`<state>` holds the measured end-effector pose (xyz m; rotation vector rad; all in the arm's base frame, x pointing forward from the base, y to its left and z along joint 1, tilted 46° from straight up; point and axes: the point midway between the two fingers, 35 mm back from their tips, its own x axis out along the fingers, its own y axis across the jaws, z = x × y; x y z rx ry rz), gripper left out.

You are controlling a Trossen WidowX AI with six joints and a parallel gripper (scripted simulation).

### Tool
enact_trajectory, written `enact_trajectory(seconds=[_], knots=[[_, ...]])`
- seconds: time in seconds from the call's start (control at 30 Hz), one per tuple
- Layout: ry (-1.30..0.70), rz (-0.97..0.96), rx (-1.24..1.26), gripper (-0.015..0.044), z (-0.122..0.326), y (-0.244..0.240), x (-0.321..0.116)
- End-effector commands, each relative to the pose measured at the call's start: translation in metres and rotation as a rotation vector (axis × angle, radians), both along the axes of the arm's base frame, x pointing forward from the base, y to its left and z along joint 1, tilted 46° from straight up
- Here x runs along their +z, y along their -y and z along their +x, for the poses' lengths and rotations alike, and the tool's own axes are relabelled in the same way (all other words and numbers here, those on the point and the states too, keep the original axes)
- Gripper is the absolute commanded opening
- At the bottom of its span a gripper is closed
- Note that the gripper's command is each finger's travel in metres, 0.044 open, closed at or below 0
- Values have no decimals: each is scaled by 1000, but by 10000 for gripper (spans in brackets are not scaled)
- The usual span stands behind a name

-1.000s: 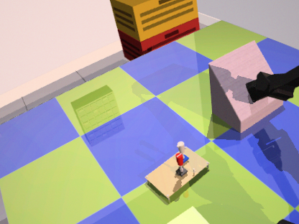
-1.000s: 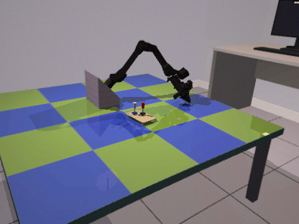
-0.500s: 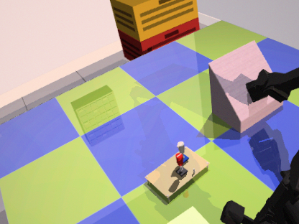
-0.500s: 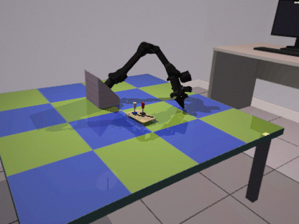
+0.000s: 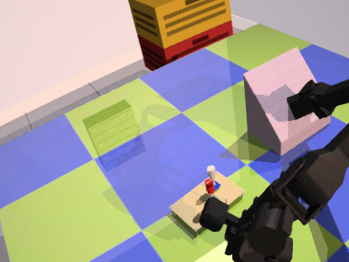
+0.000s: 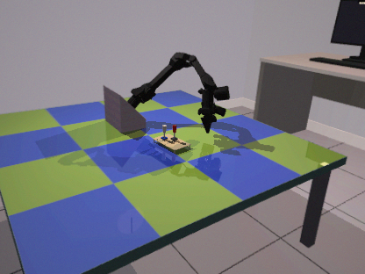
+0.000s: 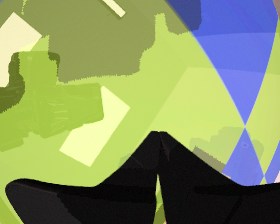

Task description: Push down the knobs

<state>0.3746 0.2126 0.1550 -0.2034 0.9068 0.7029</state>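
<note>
The tan circuit board (image 5: 184, 209) (image 6: 179, 146) stands on short legs. The white knob (image 5: 210, 172) (image 6: 164, 128) is above the blue potentiometer (image 5: 216, 186) (image 6: 164, 138), with a length of shaft showing between them in the exterior view. The red knob (image 5: 210, 186) (image 6: 175, 128) is likewise above a dark potentiometer (image 6: 174, 139), with shaft showing. Both knobs look upright. My gripper (image 6: 207, 131) (image 7: 156, 138) is shut and empty, pointing down to the right of the board in the exterior view and apart from both knobs. In the top view its fingertips are hidden. The wrist view shows no board or knob.
A pink wedge-shaped block (image 5: 262, 117) (image 6: 119, 112) stands near the arm's base. Yellow and red crates (image 5: 195, 17) are beyond the table in the top view. In the top view the arm covers the board's near side. A desk (image 6: 281, 90) with a monitor stands behind.
</note>
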Motion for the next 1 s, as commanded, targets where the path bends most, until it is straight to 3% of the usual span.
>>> enact_trajectory(seconds=[0.0,0.4,0.57,0.97], knots=[[-43,-57,71,0,5,31,-16],[-232,-111,202,0,0,137,-71],[-267,-82,243,0,-8,156,-79],[-284,195,472,0,-48,205,-82]])
